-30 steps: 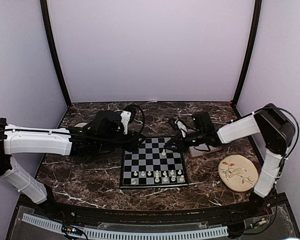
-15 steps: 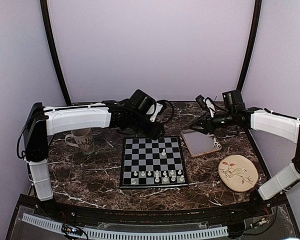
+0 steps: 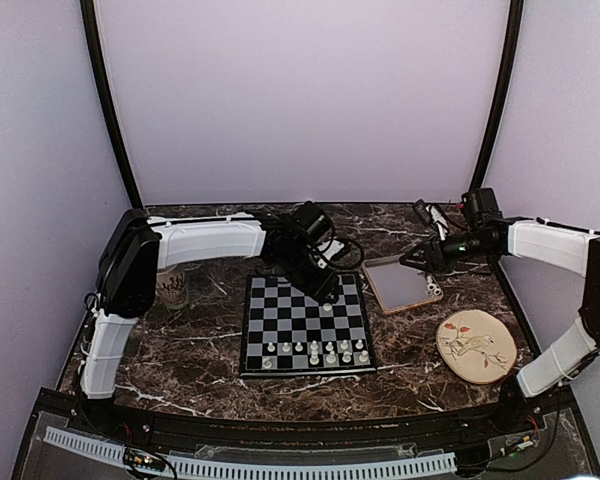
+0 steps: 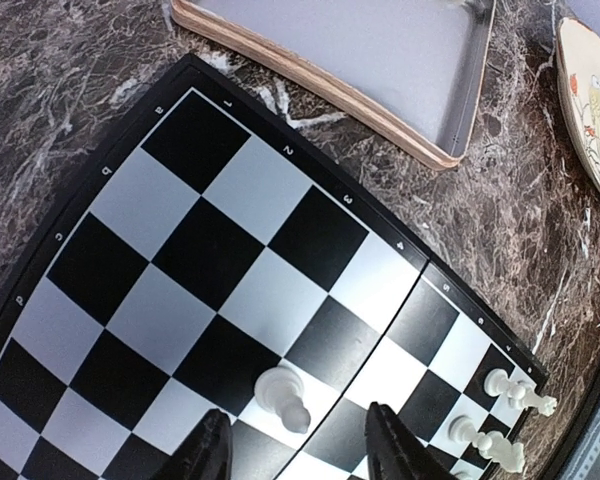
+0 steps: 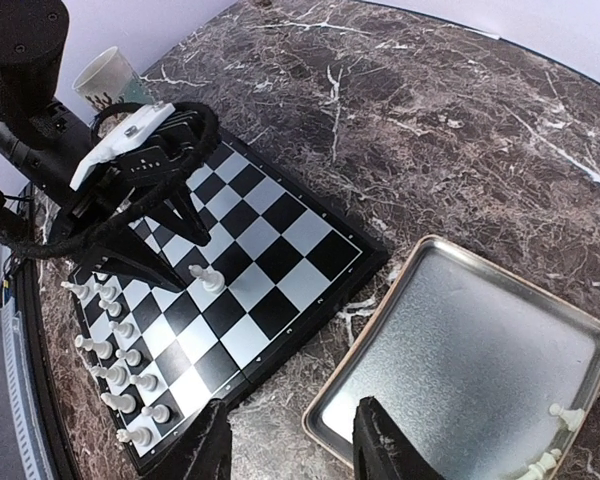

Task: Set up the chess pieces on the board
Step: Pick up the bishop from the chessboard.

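The board (image 3: 280, 320) lies mid-table. Several white chess pieces (image 3: 315, 350) stand in its two near rows. One lone white piece (image 3: 326, 307) stands on a light square further back. My left gripper (image 3: 325, 290) hangs open just above that piece; in the left wrist view the piece (image 4: 282, 397) sits between and just ahead of the open fingertips (image 4: 208, 455), untouched. My right gripper (image 3: 425, 262) is open and empty above the far edge of the grey tray (image 3: 395, 285). A few more pieces (image 5: 565, 415) lie in the tray's corner.
A round cream plate with a bird drawing (image 3: 473, 345) lies right of the board. A mug (image 3: 170, 285) stands at the left, partly behind the left arm. Purple walls and black posts close in the table.
My right gripper has left the lone piece on the board and drawn back to the right, behind the tray. My left arm has swung right, and its gripper now hangs over that piece.
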Motion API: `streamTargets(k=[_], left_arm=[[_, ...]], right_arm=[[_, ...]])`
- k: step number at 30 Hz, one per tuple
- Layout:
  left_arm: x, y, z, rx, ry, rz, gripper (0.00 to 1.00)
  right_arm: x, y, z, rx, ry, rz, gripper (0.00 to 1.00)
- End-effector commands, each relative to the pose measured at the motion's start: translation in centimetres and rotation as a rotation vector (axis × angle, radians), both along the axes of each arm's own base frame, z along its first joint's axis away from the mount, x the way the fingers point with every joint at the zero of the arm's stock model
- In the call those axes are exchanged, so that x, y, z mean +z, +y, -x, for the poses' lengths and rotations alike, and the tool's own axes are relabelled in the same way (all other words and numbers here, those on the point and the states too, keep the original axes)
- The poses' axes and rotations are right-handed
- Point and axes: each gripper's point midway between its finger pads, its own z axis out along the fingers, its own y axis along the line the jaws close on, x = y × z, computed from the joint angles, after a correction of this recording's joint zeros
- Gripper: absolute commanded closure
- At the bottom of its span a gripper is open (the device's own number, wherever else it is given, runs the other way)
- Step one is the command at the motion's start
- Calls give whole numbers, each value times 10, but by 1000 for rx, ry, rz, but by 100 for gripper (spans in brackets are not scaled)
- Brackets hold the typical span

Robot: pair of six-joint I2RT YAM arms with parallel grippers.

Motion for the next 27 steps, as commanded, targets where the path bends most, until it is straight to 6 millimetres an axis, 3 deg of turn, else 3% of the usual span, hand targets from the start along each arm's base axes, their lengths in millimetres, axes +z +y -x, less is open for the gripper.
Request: streamTargets(k=[1, 7, 15, 21, 24, 27], left_arm=[[0, -6, 7, -32, 49, 14, 55], [-9, -6, 4, -16, 44, 2, 64], [-9, -5, 0, 8, 36, -2, 88], [24, 4, 9, -7, 2, 1, 96], [50, 15, 25, -47, -48, 1, 96], [60, 30, 54, -129, -81, -22, 96]], right_arm=[[-1, 2, 2, 31, 10, -17, 59], [-2, 0, 1, 27, 10, -18, 59], [-3, -2, 0, 22, 13, -17, 60], [-6, -2, 0, 25, 23, -20, 61], [-7, -1, 1, 30, 26, -22, 61], [-8, -1, 1, 36, 28, -23, 61]])
